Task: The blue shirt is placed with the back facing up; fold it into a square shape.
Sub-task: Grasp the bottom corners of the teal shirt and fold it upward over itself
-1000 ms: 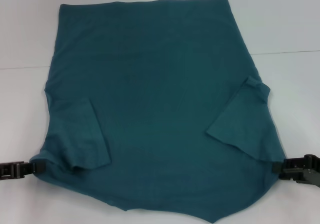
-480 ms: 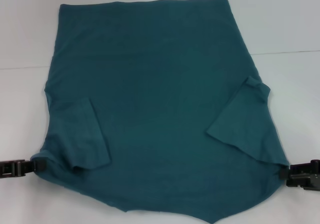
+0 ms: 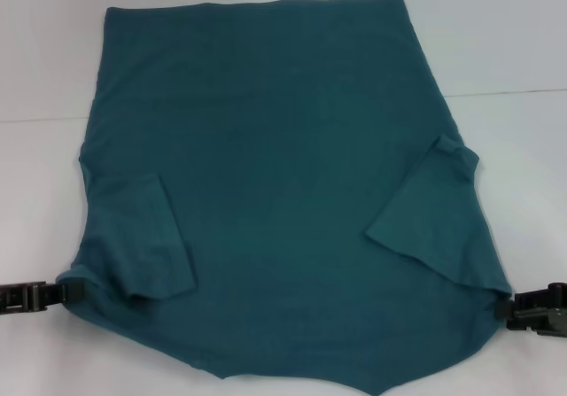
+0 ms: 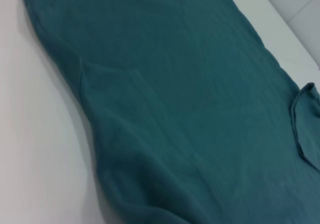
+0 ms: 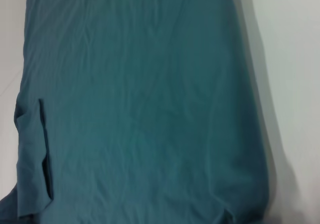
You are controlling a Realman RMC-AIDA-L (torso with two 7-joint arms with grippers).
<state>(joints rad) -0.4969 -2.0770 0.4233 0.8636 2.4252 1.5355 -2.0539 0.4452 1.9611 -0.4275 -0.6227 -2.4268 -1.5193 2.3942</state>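
The blue shirt (image 3: 283, 192) lies flat on the white table (image 3: 496, 42), plain back side up. The fabric is a soft, matte teal-blue knit with faint wrinkles and shallow ripples across the body. Its long axis runs away from the robot: the straight hem sits at the far end, and the wider shoulder end lies nearest the robot, where the outline narrows to an uneven point at the near edge. Both short sleeves are folded inward onto the back. The left sleeve (image 3: 146, 236) forms a squarish flap; the right sleeve (image 3: 434, 214) forms an angular, roughly triangular flap with a crisp diagonal edge.

The left gripper (image 3: 66, 291) is a little above the table surface, at the near left shoulder corner of the shirt, its black fingers apparently pinched together on the cloth edge, though the contact area is small and hard to resolve. The right gripper (image 3: 507, 307) sits at the near right shoulder corner, touching or just beside the fabric edge; whether its fingers are apart or together cannot be determined.
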